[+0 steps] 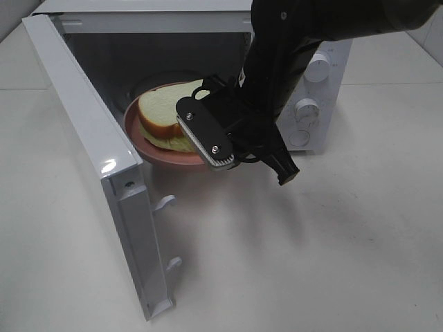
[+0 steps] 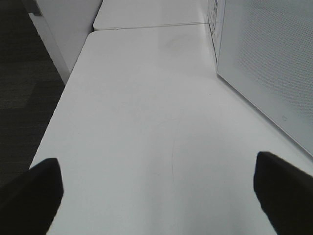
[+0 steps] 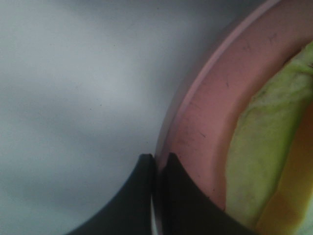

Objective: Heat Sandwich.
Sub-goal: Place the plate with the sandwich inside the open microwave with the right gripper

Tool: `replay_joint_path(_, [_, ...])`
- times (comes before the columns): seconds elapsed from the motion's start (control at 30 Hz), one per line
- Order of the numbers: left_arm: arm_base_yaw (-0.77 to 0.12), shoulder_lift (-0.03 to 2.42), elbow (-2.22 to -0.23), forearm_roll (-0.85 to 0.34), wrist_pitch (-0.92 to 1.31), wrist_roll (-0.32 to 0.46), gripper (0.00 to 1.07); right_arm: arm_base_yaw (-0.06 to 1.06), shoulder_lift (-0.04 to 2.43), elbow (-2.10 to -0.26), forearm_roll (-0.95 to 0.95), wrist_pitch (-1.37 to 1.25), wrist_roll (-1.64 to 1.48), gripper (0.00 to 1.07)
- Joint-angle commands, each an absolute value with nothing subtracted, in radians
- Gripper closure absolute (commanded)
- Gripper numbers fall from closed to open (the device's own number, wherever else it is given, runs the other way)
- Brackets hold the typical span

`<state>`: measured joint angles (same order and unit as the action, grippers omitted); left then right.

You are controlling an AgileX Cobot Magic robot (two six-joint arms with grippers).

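The sandwich (image 1: 168, 105), pale bread with green leaf under it, lies on a round pink plate (image 1: 136, 137) at the mouth of the open white microwave (image 1: 149, 23). In the right wrist view my right gripper (image 3: 157, 160) is shut on the plate's rim (image 3: 208, 115), with the sandwich's lettuce (image 3: 264, 147) just beyond. In the exterior high view the black right arm (image 1: 277, 62) covers those fingertips. My left gripper (image 2: 159, 196) is open over bare white table, holding nothing, and it does not show in the exterior high view.
The microwave door (image 1: 83, 117) stands swung open toward the front left, with two latch hooks (image 1: 166, 202) on its edge. Its outer face (image 2: 274, 63) lies close beside my left gripper. Knobs (image 1: 318, 66) sit on the control panel at the right. The table edge (image 2: 58, 117) drops to dark floor.
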<state>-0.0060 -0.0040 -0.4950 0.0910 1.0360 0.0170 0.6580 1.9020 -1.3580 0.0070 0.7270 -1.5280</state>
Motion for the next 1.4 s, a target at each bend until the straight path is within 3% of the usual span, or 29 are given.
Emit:
replay_joint_path(0.03, [0.001, -0.032, -0.493, 0.089, 1.019, 0.013, 0.02, 0.653, 1.919, -1.394, 0.012, 0.728, -1.518, 1.07])
replay_joint_path(1.4, [0.001, -0.032, -0.493, 0.089, 1.019, 0.013, 0.02, 0.652, 2.219, -1.861, 0.036, 0.854, -1.426, 1.07])
